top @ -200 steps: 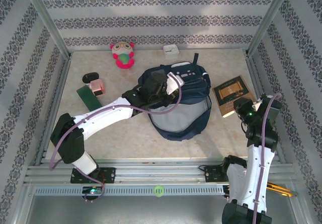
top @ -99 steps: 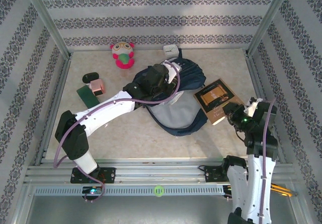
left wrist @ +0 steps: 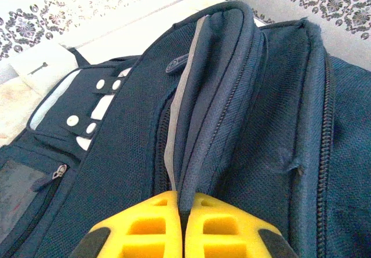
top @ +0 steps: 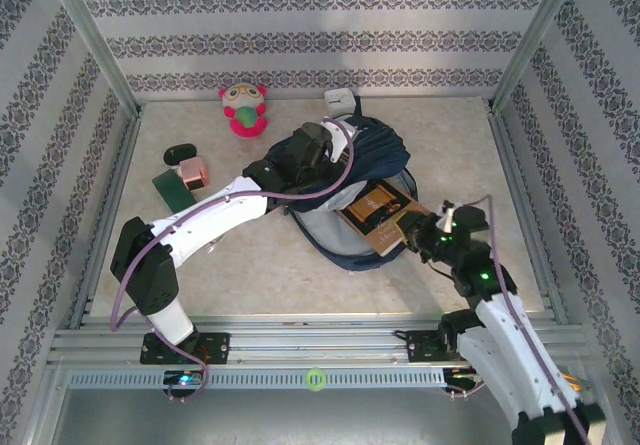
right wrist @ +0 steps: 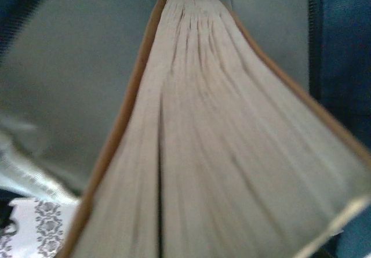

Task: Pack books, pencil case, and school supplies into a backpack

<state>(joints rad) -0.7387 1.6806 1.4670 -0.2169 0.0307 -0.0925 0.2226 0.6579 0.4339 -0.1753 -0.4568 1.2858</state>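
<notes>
Over backpack [top: 385, 150] mouth: paperback book [top: 378, 210], far end dipping toward grey lining [right wrist: 69, 84], near corner clenched in right pincer [top: 420, 233]. Slant likely meant for sliding straight inside. At backpack's upper rim: left pincer [left wrist: 181, 203] clamped on fabric fold [left wrist: 191, 95], lifting it to hold opening wide. Left of backpack, well apart, on tabletop [top: 480, 165]: pink block [top: 195, 172], dark green piece [top: 172, 190], both unpacked. Judged step: book insertion.
</notes>
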